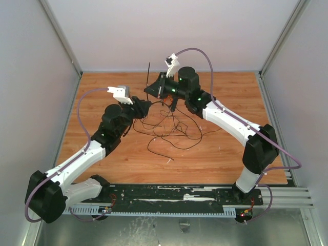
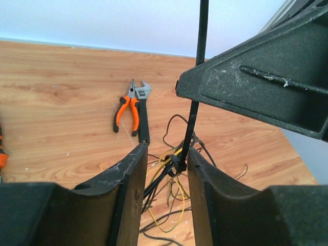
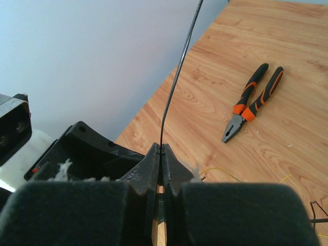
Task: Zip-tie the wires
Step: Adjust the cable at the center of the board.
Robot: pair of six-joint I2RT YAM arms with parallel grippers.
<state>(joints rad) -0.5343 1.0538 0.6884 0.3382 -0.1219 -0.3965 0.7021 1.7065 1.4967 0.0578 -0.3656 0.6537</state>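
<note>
"Wooden table (image 1: 215, 154), white walls. Where were the wires (image 1: 171, 130)?"

"Mid-frame in the top view, looped by the zip tie (image 2: 202, 31). The right gripper (image 3: 161, 154) pinched its upright tail. The left gripper (image 2: 166, 149) stood narrowly parted around the bundle."

"The step?"

"Cinching, probably. Next it needed a steady pull on the tail, bundle braced."

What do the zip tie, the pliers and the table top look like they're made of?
Zip tie: thin black plastic by its look, smooth, bowing slightly. Pliers: grey metal head, handles in orange-and-black rubbery sleeves, probably. Table: wood-grain surface, possibly laminate, with a faint sheen.
</note>
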